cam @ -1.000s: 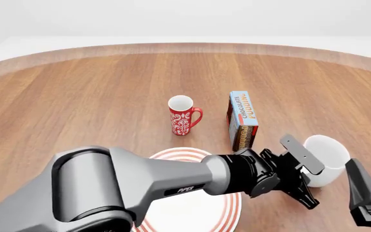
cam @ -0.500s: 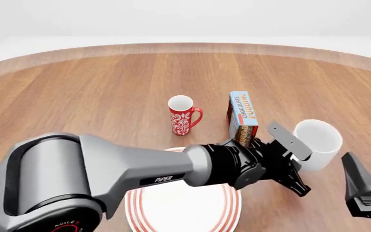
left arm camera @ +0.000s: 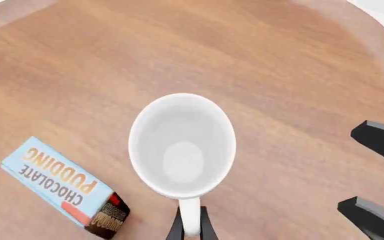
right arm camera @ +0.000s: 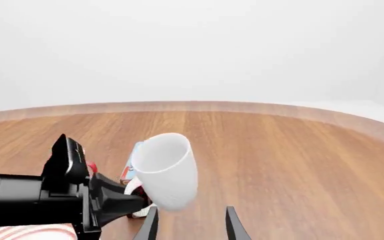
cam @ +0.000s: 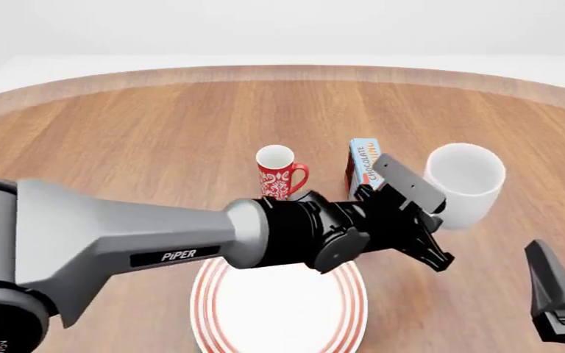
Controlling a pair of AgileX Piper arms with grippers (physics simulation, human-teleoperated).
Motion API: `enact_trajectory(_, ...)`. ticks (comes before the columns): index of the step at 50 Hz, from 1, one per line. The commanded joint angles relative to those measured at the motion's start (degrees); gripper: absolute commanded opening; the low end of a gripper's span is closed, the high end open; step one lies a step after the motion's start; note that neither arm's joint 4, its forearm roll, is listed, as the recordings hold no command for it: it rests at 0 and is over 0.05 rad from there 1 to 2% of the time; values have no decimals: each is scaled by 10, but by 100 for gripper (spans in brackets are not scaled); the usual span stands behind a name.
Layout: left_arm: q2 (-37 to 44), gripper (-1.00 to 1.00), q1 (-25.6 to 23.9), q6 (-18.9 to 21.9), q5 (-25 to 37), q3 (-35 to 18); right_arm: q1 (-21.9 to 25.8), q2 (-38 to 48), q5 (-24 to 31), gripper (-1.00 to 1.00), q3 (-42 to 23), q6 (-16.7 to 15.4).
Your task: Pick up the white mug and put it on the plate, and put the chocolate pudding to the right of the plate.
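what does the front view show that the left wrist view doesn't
Only the front view shows the plate, the small red mug, the left arm's body reaching across, and the right gripper low by the table's near edge. Only the left wrist view looks straight down into the white mug, showing its empty inside and the left gripper closed on its handle. Both show the white mug, the chocolate pudding and the wooden table.

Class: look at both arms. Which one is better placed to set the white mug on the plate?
Left: its end effector already grips the white mug by the handle, lifted near the plate; the right end effector is empty.
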Motion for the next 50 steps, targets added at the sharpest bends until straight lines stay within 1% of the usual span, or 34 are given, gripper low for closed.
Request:
enact_trajectory(1,-59,-100,4,7,-27,55,0,-12,12,100,0,-1)
enact_trajectory(12,-134,-100,3,20,-57,135,2,-12,10,100,-1,-3)
enact_trajectory(13,-134,-100,3,20,-57,136,2,-12,10,100,-1,-3)
enact_trajectory(22,-214,-100,1,31,-76,207,5,-12,7,100,-2,-6)
enact_trajectory(25,-228,-100,0,32,-80,221,5,-12,7,100,-2,-7)
enact_trajectory(26,-236,-100,-1,33,-85,234,5,-12,6,100,-2,-8)
enact_trajectory(38,-279,-100,2,36,-91,273,5,-12,5,100,-1,-9)
enact_trajectory(50,-308,-100,9,28,-109,321,6,-12,5,100,-1,-7)
